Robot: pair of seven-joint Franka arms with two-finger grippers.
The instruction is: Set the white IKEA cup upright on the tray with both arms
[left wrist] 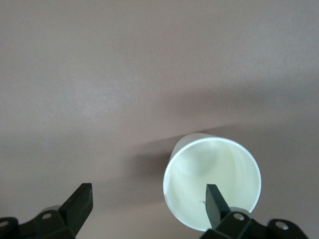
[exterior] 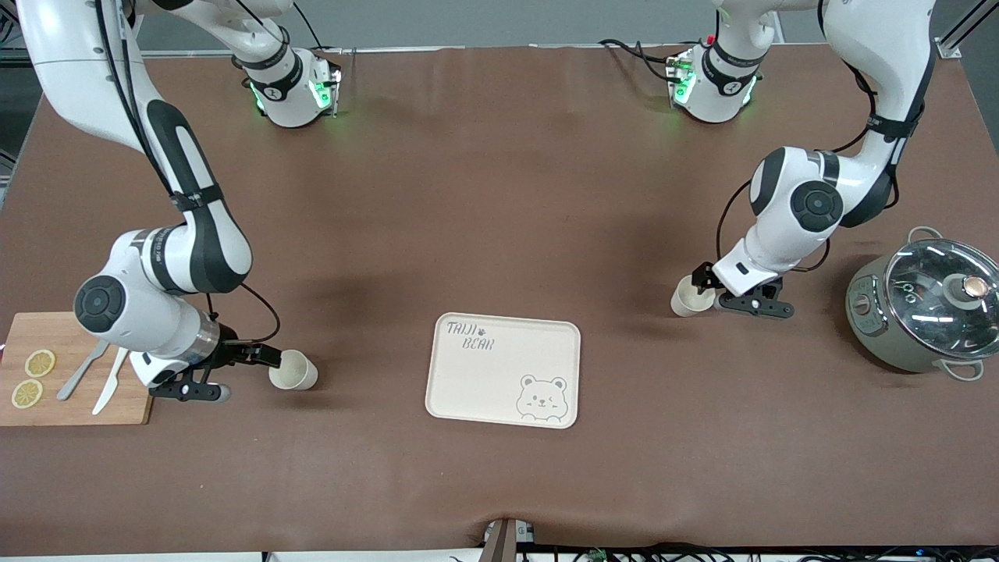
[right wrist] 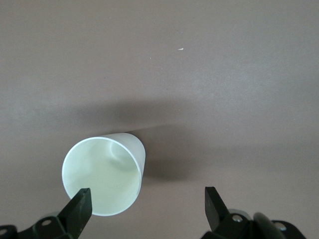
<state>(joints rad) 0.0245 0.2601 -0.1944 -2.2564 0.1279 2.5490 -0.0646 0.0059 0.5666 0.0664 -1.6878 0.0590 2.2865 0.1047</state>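
Two white cups lie on their sides on the brown table, mouths toward the grippers. One cup (exterior: 294,370) is at the right arm's end; my right gripper (exterior: 248,375) is open just beside its mouth. In the right wrist view (right wrist: 147,204) this cup (right wrist: 102,174) sits in front of one fingertip (right wrist: 79,201), not between the jaws. The other cup (exterior: 690,297) is at the left arm's end; my left gripper (exterior: 716,293) is open at its mouth. In the left wrist view (left wrist: 148,196) one fingertip (left wrist: 215,199) overlaps that cup's (left wrist: 199,172) rim. The cream tray (exterior: 476,386) lies between them, empty.
A wooden cutting board (exterior: 78,406) with lemon slices (exterior: 40,363) and two knives lies beside the right gripper at the table's end. A grey pot with a glass lid (exterior: 929,304) stands at the left arm's end.
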